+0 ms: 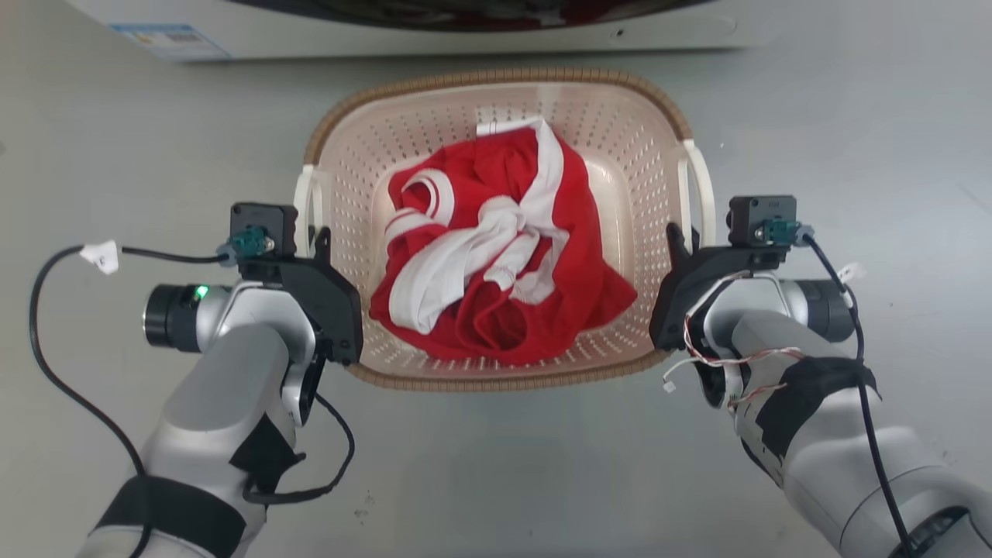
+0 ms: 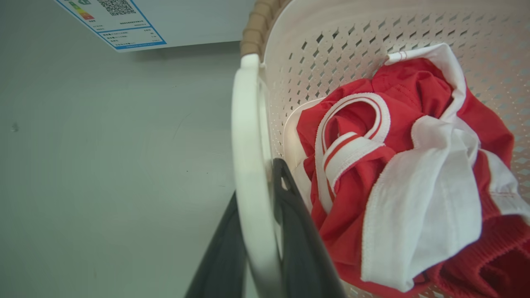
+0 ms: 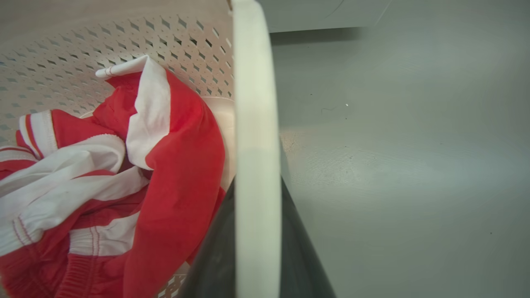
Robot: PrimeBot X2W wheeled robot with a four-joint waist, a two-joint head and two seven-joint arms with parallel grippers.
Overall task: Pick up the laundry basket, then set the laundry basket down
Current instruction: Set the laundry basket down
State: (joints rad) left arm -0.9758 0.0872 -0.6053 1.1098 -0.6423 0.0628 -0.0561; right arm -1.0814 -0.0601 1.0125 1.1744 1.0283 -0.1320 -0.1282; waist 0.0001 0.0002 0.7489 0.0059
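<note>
A pale grey floor (image 1: 139,139) fills the scene. Along its far edge runs the white front of a washing machine (image 1: 434,35), with a blue-bordered label (image 1: 167,40) at its far-left corner.

The left hand (image 1: 315,242) is pressed together on the laundry basket (image 1: 496,116) at its left handle (image 1: 304,203). In the left wrist view its two dark fingers (image 2: 298,231) stand one on each side of the white bar, the inner one inside the basket wall and close to the cloth. The right hand (image 1: 682,240) is closed in the same way on the right handle (image 1: 701,186). In the right wrist view its fingers (image 3: 306,256) lie against both faces of the bar, one on the basket side and one on the floor side. Both hands grip the near ends of the handles, with the silver forearms reaching in from the near left and near right.

The basket sits between the two hands, in the middle of the scene and just near of the washing machine. It is cream, perforated and rounded-rectangular, with a brown woven-look rim (image 1: 496,77). I cannot tell whether it rests on the floor or hangs just above it. Inside lies a crumpled red and white garment (image 1: 496,263), covering most of the bottom. A black cable (image 1: 46,310) loops out to the left of the left arm.
</note>
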